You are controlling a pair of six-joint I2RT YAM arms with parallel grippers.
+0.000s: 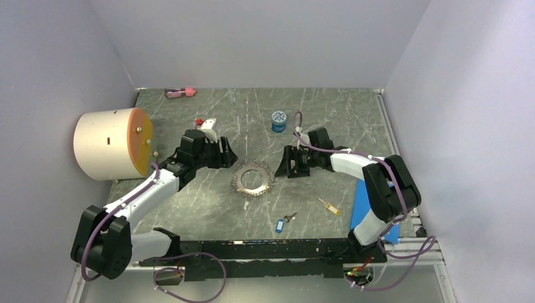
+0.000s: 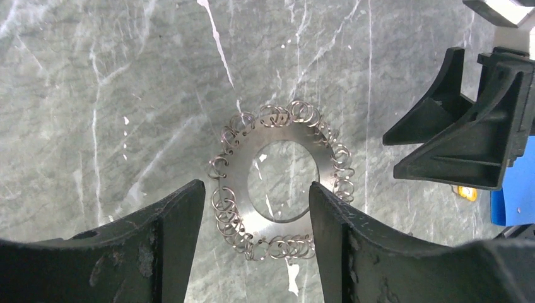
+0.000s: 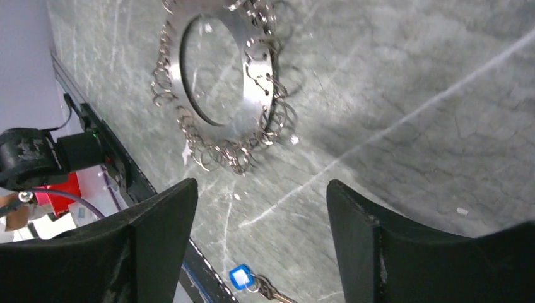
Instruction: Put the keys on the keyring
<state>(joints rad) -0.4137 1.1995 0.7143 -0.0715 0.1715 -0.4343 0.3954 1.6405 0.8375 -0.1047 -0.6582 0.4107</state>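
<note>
The keyring point(image 1: 252, 180) is a flat metal ring edged with several small wire loops, lying flat mid-table. My left gripper point(image 1: 226, 158) hovers open just to its upper left; in the left wrist view the keyring point(image 2: 281, 180) lies below and between its spread fingers point(image 2: 170, 227). My right gripper point(image 1: 289, 166) stands open to the ring's upper right, nothing in it, and looks down at the keyring point(image 3: 221, 82). The blue-tagged key point(image 1: 281, 224) point(image 3: 249, 279) and the yellow-headed key point(image 1: 329, 207) point(image 2: 465, 192) lie apart near the front edge.
A round blue jar point(image 1: 278, 120) stands behind the grippers. A large white cylinder with an orange face point(image 1: 113, 144) sits at the left. A pink item point(image 1: 180, 93) lies at the back wall and a blue sheet point(image 1: 363, 202) at the right.
</note>
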